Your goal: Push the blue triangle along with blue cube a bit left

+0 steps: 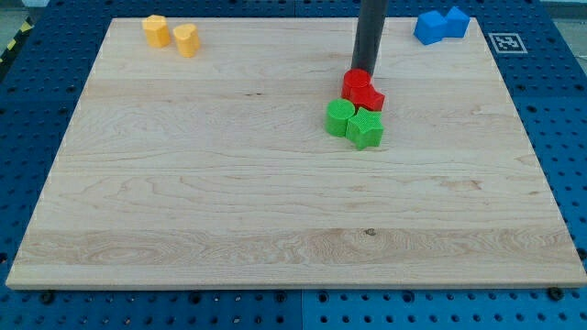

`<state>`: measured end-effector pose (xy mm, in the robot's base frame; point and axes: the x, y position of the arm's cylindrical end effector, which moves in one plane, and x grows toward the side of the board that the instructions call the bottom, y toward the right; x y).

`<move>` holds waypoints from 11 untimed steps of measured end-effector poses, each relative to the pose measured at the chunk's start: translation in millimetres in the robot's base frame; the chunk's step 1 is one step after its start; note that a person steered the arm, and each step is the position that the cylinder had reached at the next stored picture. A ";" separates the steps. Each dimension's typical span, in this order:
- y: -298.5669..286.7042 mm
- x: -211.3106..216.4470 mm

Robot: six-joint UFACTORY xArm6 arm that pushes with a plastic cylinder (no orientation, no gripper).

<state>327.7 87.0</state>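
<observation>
while our tip (359,71) sits at the top edge of the red blocks (362,90), mid-board, it has no jaws to part or close, being a bare rod; just below the reds lie two green blocks (356,122); the blue triangle (427,27) and blue cube (454,21) rest touching at the board's (183,202) top right corner, well apart from us; two yellow blocks (171,35) sit top left; we judge we should swing round to the blues' right side, then push left slowly through the triangle so both travel together.
</observation>
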 end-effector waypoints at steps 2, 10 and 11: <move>-38.8 18.0; 250.7 -135.4; 248.5 -135.9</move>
